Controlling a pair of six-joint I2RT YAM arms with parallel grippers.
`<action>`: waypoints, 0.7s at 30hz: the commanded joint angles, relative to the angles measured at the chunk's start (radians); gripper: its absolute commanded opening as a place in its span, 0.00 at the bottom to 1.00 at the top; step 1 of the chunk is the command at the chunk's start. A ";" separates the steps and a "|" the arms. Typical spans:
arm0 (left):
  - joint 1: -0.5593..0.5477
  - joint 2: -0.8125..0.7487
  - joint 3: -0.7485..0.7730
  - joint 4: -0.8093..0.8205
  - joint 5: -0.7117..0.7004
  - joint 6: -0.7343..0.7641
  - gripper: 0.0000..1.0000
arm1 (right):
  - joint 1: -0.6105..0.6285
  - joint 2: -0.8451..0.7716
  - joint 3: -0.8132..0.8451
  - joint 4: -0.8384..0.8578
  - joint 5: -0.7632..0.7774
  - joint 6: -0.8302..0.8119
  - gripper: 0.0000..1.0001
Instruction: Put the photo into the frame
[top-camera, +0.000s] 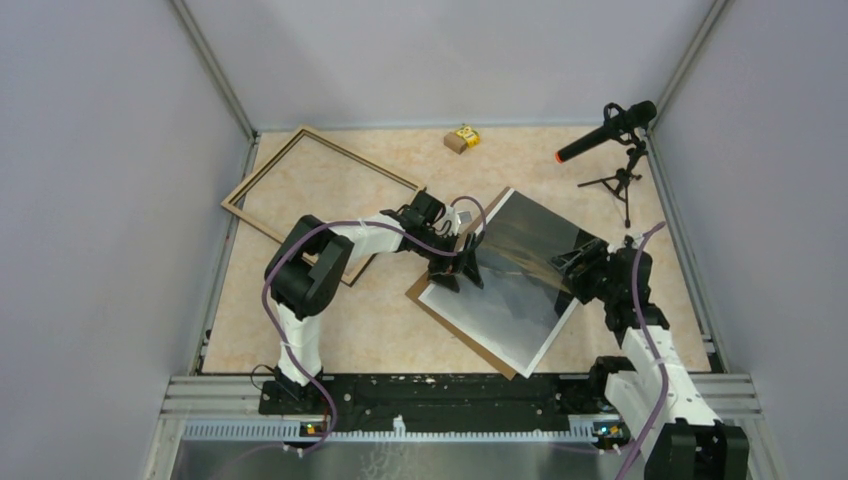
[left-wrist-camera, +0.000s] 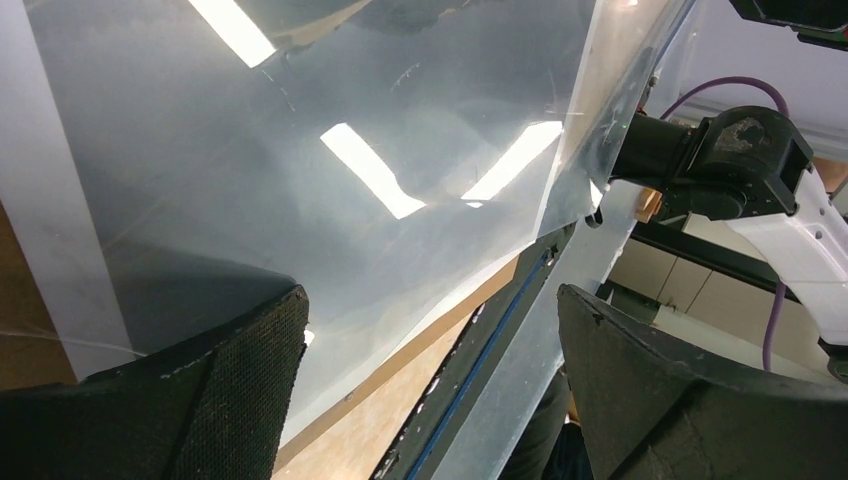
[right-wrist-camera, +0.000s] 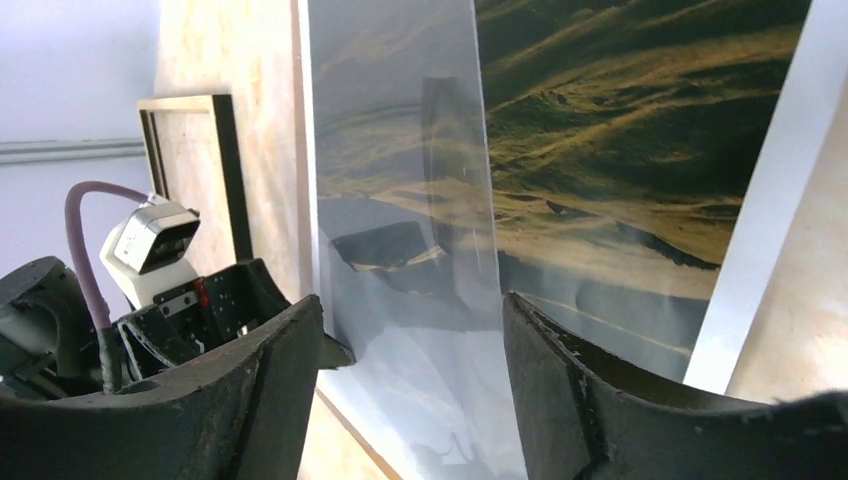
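The photo (top-camera: 510, 280) lies tilted mid-table on a brown backing board (top-camera: 470, 335), glossy, with dark golden streaks (right-wrist-camera: 620, 150) and a white border. The clear film over its right side looks bent upward. My left gripper (top-camera: 458, 272) sits at the photo's left edge. It is wide open (left-wrist-camera: 430, 300) over the glossy sheet (left-wrist-camera: 300, 150), with nothing clamped. My right gripper (top-camera: 572, 268) is at the photo's right edge, its jaws apart (right-wrist-camera: 412, 300) with the sheet showing between them. The frame (top-camera: 320, 190) lies back left, wood rim up, also visible as frame (right-wrist-camera: 232, 170).
A small yellow-brown box (top-camera: 461, 138) rests by the back wall. A microphone on a tripod (top-camera: 610, 135) stands back right. Grey walls close in three sides. The black rail (top-camera: 450, 390) runs along the near edge. The right arm (left-wrist-camera: 740, 165) is close beside the photo.
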 joint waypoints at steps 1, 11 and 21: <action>-0.009 0.034 -0.020 0.015 -0.041 0.023 0.98 | 0.022 0.007 -0.041 0.208 -0.070 -0.020 0.62; -0.012 0.027 -0.020 0.020 -0.036 0.029 0.98 | 0.022 0.070 -0.094 0.367 -0.141 -0.002 0.43; -0.014 -0.149 -0.030 0.073 -0.081 0.076 0.98 | 0.022 0.075 -0.080 0.308 -0.087 0.003 0.06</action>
